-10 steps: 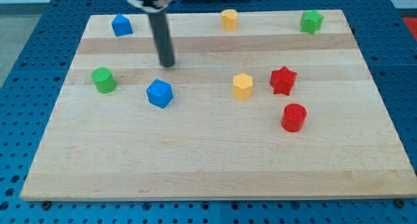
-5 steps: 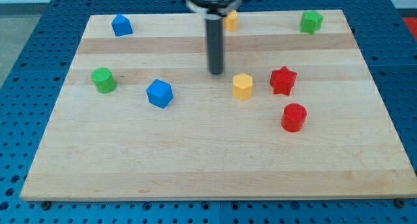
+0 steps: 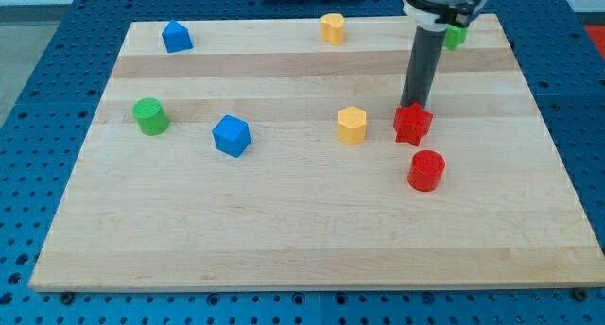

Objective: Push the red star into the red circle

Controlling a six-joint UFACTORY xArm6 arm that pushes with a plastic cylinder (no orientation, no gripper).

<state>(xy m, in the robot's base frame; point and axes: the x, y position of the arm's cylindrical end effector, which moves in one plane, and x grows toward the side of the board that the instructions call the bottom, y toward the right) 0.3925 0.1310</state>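
Note:
The red star (image 3: 413, 124) lies on the wooden board at the view's right of centre. The red circle (image 3: 426, 170), a short cylinder, stands just below it and slightly to the right, a small gap apart. My tip (image 3: 413, 106) is at the star's upper edge, touching or nearly touching it from the view's top. The rod rises from there toward the top of the view.
A yellow block (image 3: 352, 125) sits just left of the star. A blue block (image 3: 231, 135) and a green cylinder (image 3: 149, 115) lie at the left. At the board's top edge are a blue block (image 3: 176, 36), a yellow block (image 3: 332, 27) and a green block (image 3: 458, 35), partly hidden by the rod.
My tip has swept from the left part of the board to the right, reaching the star's upper edge. The star has shifted slightly downward. The other blocks have not moved.

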